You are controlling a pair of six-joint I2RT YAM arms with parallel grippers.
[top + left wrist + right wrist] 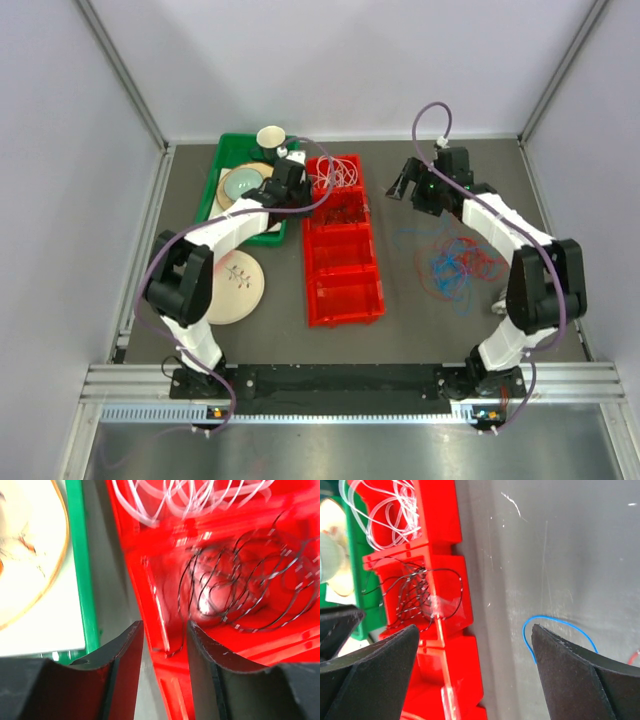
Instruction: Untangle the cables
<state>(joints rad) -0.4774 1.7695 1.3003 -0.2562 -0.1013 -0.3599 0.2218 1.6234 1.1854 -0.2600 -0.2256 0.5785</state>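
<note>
Grey tabletop [410, 320] bore the red-and-blue cables [455, 262], tangled beside a red bin [345, 300] of black cables [240, 595]; left gripper [165, 625] stood part-open, right gripper [475, 630] wide and empty, and would best pinch one outlying loop.

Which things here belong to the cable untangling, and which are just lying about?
Job:
red and blue cables, tangled on the table
white cables and black cables, each in its own compartment of the red bin

Lying about:
green tray holding a bowl and a cup
patterned plate on the table in front of the tray
</note>
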